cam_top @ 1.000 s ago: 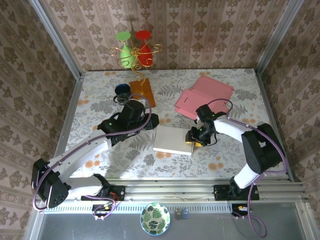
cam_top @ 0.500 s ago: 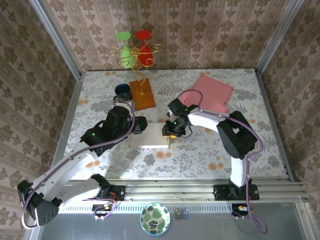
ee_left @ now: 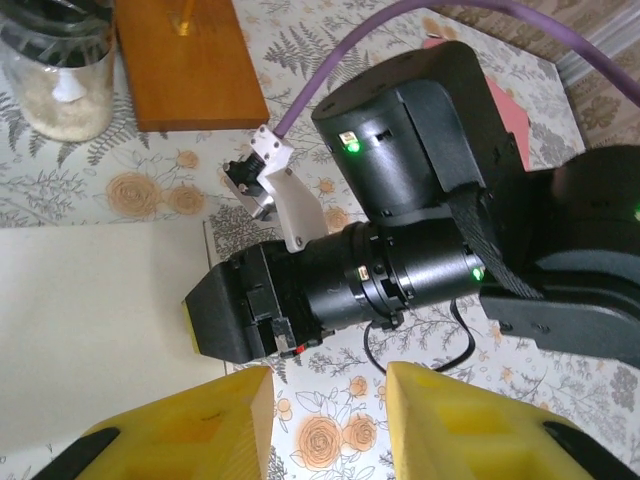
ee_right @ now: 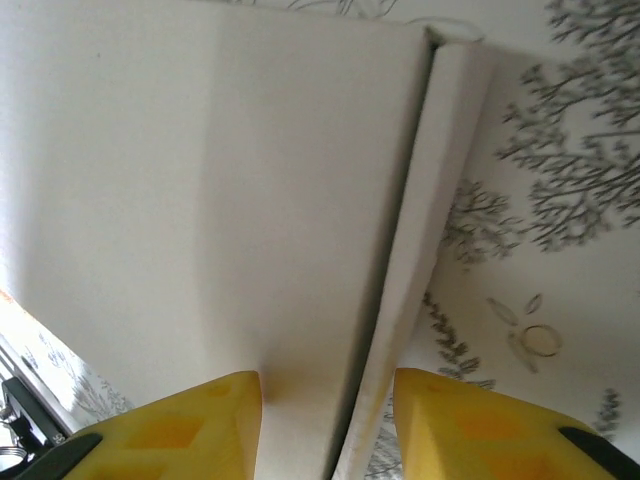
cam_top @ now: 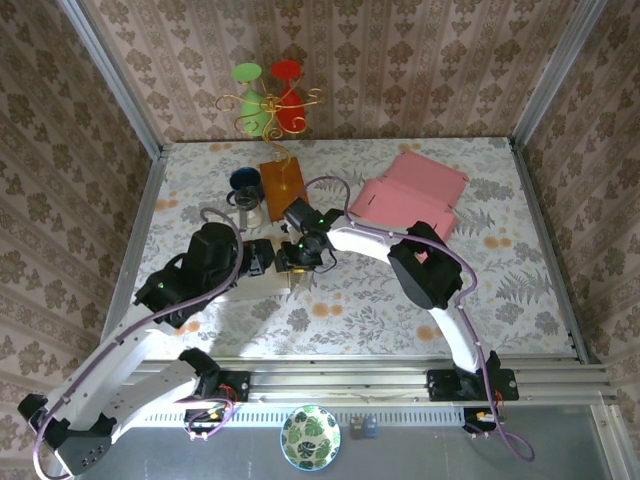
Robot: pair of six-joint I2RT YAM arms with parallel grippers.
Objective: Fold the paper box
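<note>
Floral surface [cam_top: 500, 290]. White paper box [ee_left: 100, 310] lies flat on it, left of center, between both arms. Right tool [ee_right: 328, 388] sits low over the box, fingers apart, straddling a raised flap fold. Left tool [ee_left: 330, 388] narrow gap, bare surface between fingers, at box's edge.

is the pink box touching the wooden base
No, a strip of bare floral table separates the pink box from the wooden base in the top view.
</note>
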